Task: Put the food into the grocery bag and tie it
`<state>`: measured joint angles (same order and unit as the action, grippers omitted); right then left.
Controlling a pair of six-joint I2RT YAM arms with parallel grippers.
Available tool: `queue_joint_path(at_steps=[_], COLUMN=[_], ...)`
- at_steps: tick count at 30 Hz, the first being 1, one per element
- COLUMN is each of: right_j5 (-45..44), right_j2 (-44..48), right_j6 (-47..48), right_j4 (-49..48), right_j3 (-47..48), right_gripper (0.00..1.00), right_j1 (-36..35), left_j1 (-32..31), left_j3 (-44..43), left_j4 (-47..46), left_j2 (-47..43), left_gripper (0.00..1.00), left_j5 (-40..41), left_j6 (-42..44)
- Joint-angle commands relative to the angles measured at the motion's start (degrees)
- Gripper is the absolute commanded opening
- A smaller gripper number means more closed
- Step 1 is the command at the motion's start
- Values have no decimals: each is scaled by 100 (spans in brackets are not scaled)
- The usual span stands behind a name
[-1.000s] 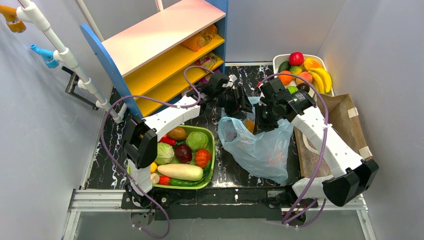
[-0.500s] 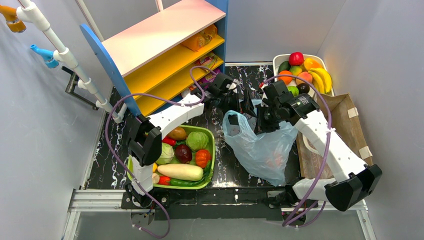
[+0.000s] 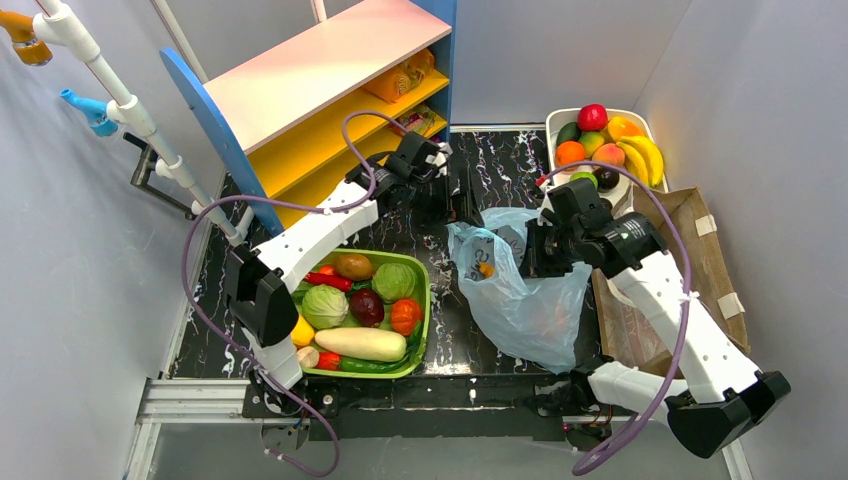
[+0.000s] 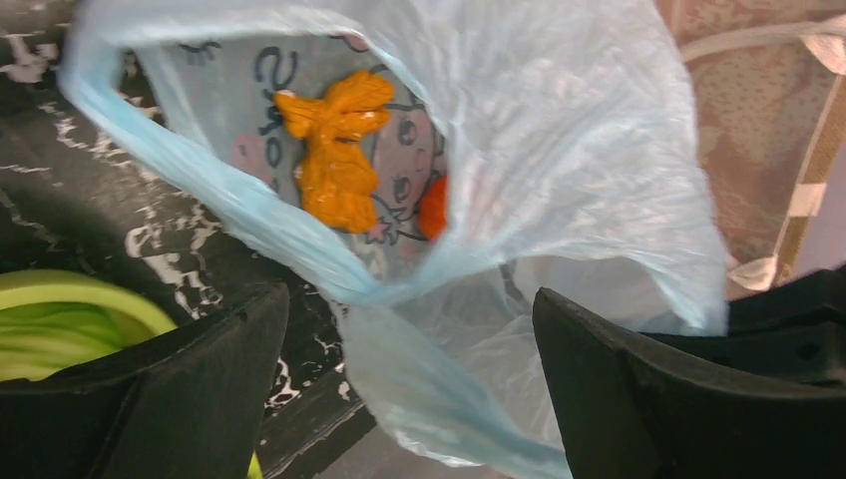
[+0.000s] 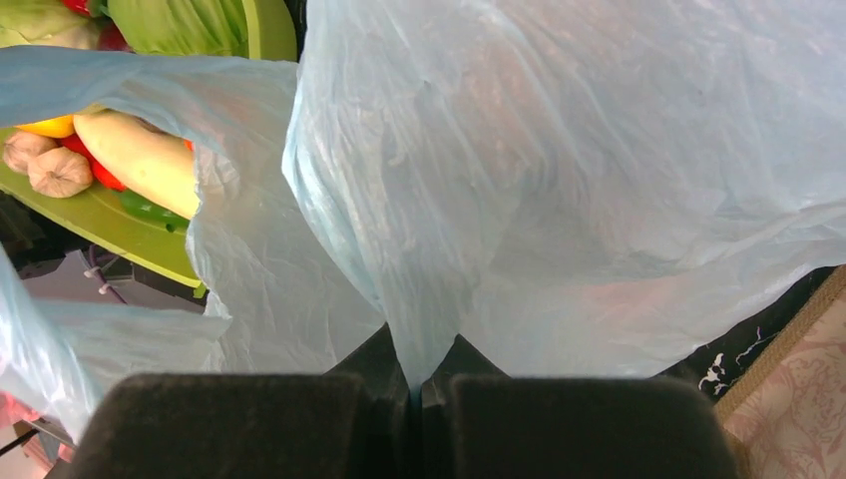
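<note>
The light-blue grocery bag [image 3: 530, 305] lies on the dark table, its mouth toward the back left. My right gripper [image 3: 528, 252] is shut on a fold of the bag's rim, which shows pinched in the right wrist view [image 5: 416, 371]. My left gripper [image 3: 455, 203] is open just behind the bag's mouth. In the left wrist view [image 4: 409, 334] a twisted strand of the bag [image 4: 439, 399] hangs between the spread fingers. A lumpy orange food piece [image 4: 334, 150] lies inside the bag, with a smaller orange patch [image 4: 431, 210] beside it. The piece also shows from above [image 3: 485, 268].
A green basket [image 3: 423, 300] of cabbages, a white radish and other vegetables stands left of the bag. A white tray [image 3: 553, 122] of fruit stands at the back right. A brown paper bag [image 3: 700, 250] lies on the right. A blue and yellow shelf [image 3: 330, 90] stands behind.
My left gripper has drawn back and left, away from the bag's mouth. My right gripper has moved right and nearer, pulling the bag's rim. The orange piece now shows in the mouth.
</note>
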<state>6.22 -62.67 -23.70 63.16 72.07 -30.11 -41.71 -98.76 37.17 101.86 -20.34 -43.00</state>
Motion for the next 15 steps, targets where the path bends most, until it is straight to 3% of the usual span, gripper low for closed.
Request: queue_joint_path(at_steps=[1,7,15], right_j5=[55,141,178], right_j2=[183,33,-156], right_j6=[77,-8,-55], right_j4=[-160,-127,-113], right_j3=[-2,209,500], right_gripper=[1,1,1], right_j1=[30,40,49], left_j1=[90,89,87], left_j3=[435,963,1440], left_j4=[320,97,245], left_j2=[-396,-475,-595], left_gripper=[91,96,94], left_j5=[295,266,529], left_j6=[150,-325,-699])
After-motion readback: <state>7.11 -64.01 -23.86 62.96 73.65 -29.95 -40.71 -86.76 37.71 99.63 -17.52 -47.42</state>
